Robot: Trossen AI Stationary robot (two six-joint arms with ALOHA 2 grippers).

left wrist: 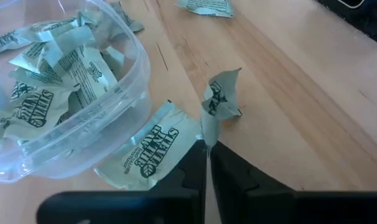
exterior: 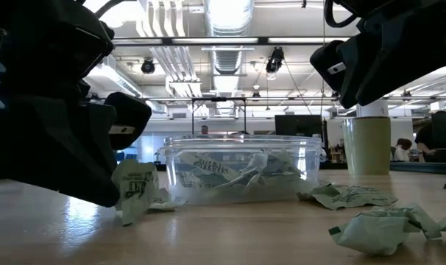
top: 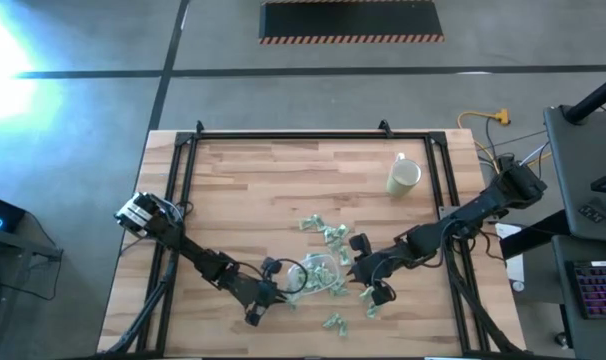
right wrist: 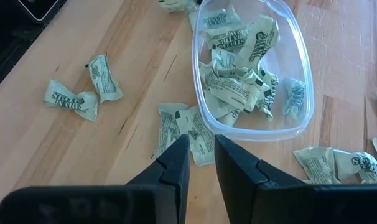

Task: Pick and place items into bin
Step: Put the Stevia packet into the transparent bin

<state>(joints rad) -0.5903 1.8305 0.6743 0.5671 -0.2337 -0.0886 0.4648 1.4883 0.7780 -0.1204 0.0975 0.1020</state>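
The bin (top: 321, 272) is a clear oval tub near the table's front middle, with several pale-green wrapped items (left wrist: 58, 74) inside it. More items lie loose around it on the wood (top: 318, 228). My left gripper (left wrist: 207, 152) is at the bin's left side (top: 270, 293), shut on one crumpled item (left wrist: 221, 99). Another item (left wrist: 152, 149) lies flat beside it against the bin's wall. My right gripper (right wrist: 202, 149) hangs above the table at the bin's right side (top: 361, 272), its fingers a little apart with nothing between them, over a loose item (right wrist: 185, 127). My left gripper pinches the crumpled item by one edge (left wrist: 208, 132) between its two fingertips. The fingers slant down from the table's left. The item stands on edge beyond the fingertips, and in the low view its lower end (exterior: 131, 217) seems to rest on the wood.
A cream mug (top: 403, 176) stands at the back right. Loose items lie near the front edge (top: 335, 322) and to the bin's right (right wrist: 335, 163), with two more farther off (right wrist: 70, 99). A black frame (top: 283, 135) borders the table.
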